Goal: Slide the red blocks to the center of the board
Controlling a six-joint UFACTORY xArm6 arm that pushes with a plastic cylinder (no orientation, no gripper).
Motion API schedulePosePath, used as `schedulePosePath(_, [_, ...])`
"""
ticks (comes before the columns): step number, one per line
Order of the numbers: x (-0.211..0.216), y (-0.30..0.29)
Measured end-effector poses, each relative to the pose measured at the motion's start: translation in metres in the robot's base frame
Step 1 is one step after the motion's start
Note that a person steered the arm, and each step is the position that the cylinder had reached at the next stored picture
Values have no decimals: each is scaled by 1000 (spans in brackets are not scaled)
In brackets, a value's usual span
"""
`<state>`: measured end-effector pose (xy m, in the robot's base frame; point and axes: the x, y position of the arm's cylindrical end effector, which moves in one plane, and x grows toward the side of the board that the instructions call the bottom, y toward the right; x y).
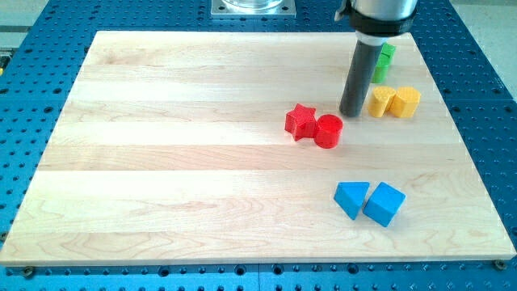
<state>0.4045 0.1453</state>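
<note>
A: Where are the red ones?

B: The red star block [300, 121] and the round red block [329, 131] touch, a bit right of the middle of the pale wooden worktop [178, 162]. Lots of open room on the view's left.

A: And the rod?

B: My tip [350, 112] sits just behind and right of the round one, beside two yellow blocks [395, 102]. No hand here. A green block [386, 61] hides behind the rod. Two blue blocks [370, 200] sit lower right.

One camera, raised before the board [161, 162], looking down obliquely, whole board in view
</note>
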Motion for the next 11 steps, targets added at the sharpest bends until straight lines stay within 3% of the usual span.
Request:
schedulePosePath(2, [63,1])
schedulePosePath(5, [54,-45])
schedulePosePath(8, [-7,-119])
schedulePosePath(9, [-12,-116])
schedulePosePath(10, [-59,-118])
schedulePosePath(11, [-63,-160])
